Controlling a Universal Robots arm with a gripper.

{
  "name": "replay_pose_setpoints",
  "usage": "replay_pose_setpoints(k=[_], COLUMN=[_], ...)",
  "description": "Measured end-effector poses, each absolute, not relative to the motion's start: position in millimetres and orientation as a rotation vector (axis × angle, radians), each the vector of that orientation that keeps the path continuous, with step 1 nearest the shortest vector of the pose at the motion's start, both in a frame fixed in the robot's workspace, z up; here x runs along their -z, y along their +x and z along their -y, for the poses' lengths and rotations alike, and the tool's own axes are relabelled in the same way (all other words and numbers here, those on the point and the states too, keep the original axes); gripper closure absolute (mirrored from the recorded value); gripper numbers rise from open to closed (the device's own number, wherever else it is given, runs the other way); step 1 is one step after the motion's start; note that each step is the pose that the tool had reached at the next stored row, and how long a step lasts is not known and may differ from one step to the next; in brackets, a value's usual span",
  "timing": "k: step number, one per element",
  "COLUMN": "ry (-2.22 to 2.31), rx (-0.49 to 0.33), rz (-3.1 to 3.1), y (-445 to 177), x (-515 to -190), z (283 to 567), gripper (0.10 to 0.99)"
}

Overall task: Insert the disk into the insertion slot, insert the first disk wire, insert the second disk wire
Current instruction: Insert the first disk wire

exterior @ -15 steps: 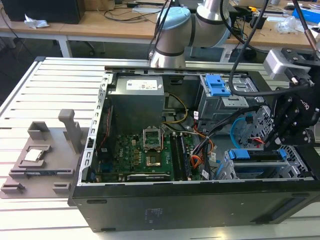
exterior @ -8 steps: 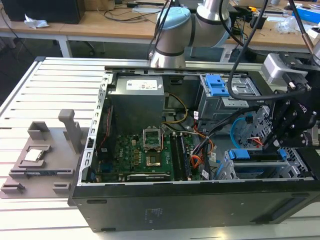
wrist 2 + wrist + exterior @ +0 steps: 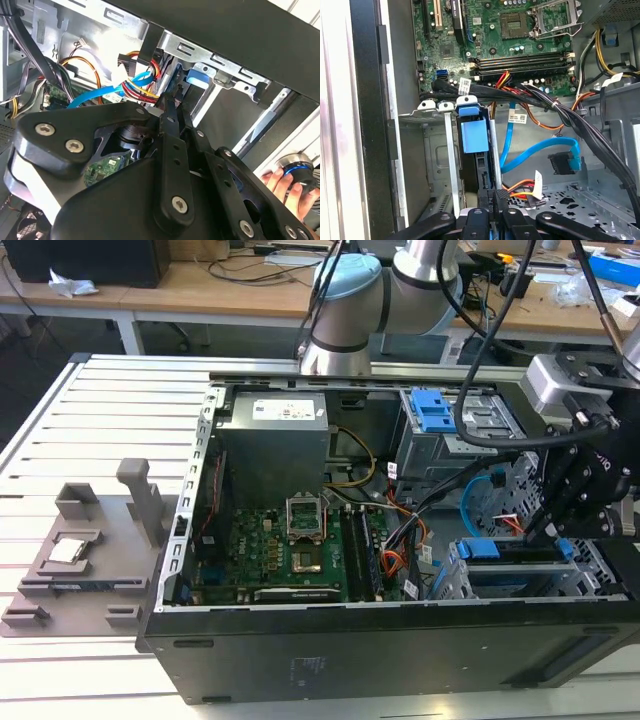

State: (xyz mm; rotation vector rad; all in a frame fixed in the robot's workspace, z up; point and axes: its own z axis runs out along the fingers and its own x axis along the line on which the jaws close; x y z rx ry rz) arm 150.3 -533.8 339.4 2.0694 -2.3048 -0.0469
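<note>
my fingers: tips slightly apart, and most likely something is pinched between them. my gripper [image 3: 496, 196] hangs just beside the end of the disk.
the disk: the disk [image 3: 473, 136] sits in the insertion slot [image 3: 451, 165], at the near corner of the case on the exterior view's right, with the blue carrier end facing me.
disk handling: i judge it dense, rigid and shy of knocks. push on the plastic carrier, never the flat face.
first disk wire: the first disk wire [image 3: 519, 184], thin reddish strands with a white tag, lies just beside my fingertips. it looks limp and light, so hold the plug body, not the strands. i cannot tell if it is seated.
second disk wire: the second disk wire [image 3: 540, 147] loops off to one side. its dark plug [image 3: 562, 163] is apart from the disk and looks unplugged. it looks flat and springy, so pinch the plug's sides.
room: tight. thick black cables [image 3: 530, 97] cross on the far side, and there is sheet metal on either hand.
surface: the case [image 3: 300, 660] lies open on a slatted white table [image 3: 100, 410], with a grey fixture [image 3: 90, 560] at the exterior view's left. a person's hand [image 3: 287, 182] rests on a knob beside the case.
</note>
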Motion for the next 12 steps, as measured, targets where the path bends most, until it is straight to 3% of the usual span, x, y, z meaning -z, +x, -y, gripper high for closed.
replay_pose_setpoints(k=[12], ry=[2.069], rx=[0.047], rz=[2.305], y=[152.9], x=[-333.8], z=[533.7], gripper=[0.918])
